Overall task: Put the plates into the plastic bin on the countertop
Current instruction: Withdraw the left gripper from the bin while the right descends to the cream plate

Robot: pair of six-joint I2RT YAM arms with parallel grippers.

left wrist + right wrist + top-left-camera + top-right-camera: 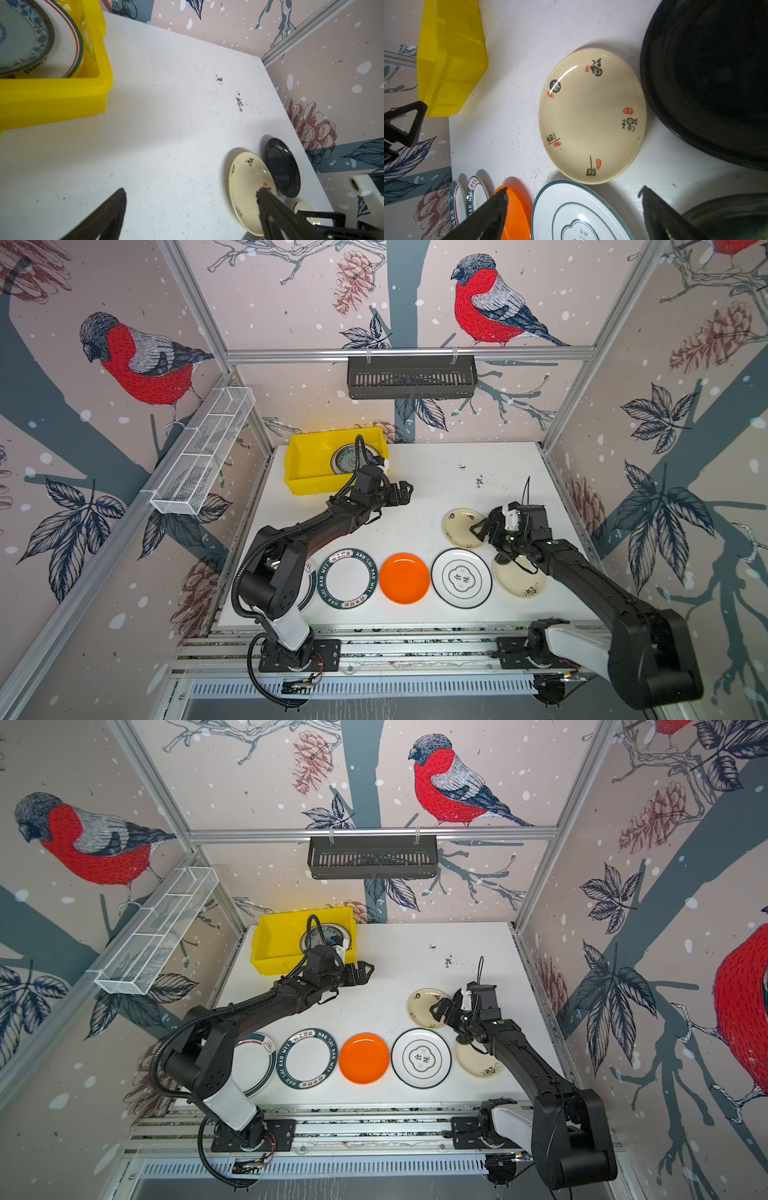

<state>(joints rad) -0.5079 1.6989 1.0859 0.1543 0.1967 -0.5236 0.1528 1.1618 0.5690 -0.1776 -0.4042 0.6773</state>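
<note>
Cream plate point(591, 116) lies flat just ahead of the wide, empty right fingers point(488, 216); left fingers point(99, 220) equally wide.

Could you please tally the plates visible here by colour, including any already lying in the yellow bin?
White plates with coloured rims: 4
Cream plates: 2
Orange plate: 1
Black plate: 1
Blue-patterned plate: 1
Total: 9, two of them in the yellow bin.
</note>
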